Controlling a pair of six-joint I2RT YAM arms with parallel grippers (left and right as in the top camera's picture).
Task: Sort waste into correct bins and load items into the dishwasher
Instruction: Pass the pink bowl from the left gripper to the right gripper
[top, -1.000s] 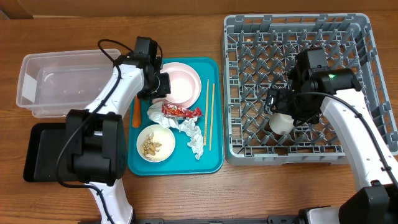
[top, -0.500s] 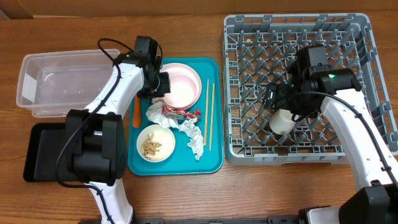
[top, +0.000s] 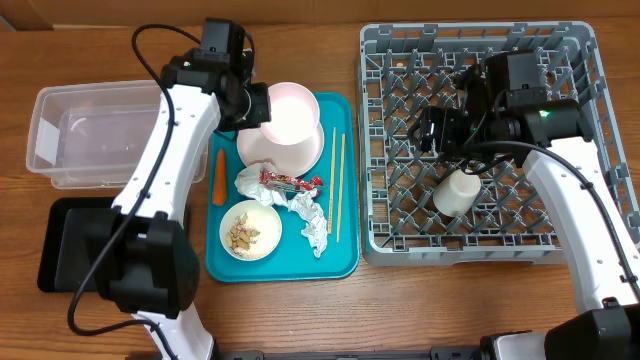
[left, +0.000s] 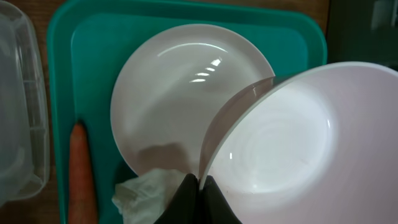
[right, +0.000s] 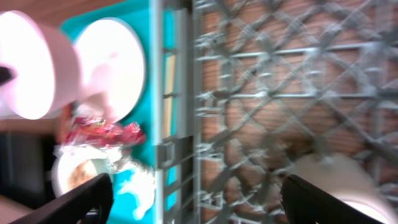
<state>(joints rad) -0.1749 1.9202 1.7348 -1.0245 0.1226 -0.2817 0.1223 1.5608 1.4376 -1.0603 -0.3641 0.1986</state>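
Observation:
My left gripper (top: 254, 108) is shut on the rim of a white bowl (top: 292, 115) and holds it tilted above the pale pink-white plate (left: 180, 106) on the teal tray. In the left wrist view the fingers (left: 199, 185) pinch the bowl's edge (left: 280, 137). My right gripper (top: 441, 131) is open and empty over the grey dish rack (top: 575, 60). The small white cup (top: 456, 192) lies in the rack just in front of it. A second bowl (top: 250, 231) holds nut scraps. White tissues (top: 314, 224), a red wrapper (top: 289, 180), a carrot (top: 219, 177) and chopsticks (top: 337, 185) lie on the tray.
The clear tub (top: 90, 135) stands at the far left with the black tray (top: 68, 245) in front of it. The teal tray (top: 340, 262) sits between them and the rack. The right wrist view is blurred; the cup (right: 336, 180) shows at its lower right.
My left gripper has lifted the bowl off the plate and moved it toward the back. My right gripper has risen away from the cup.

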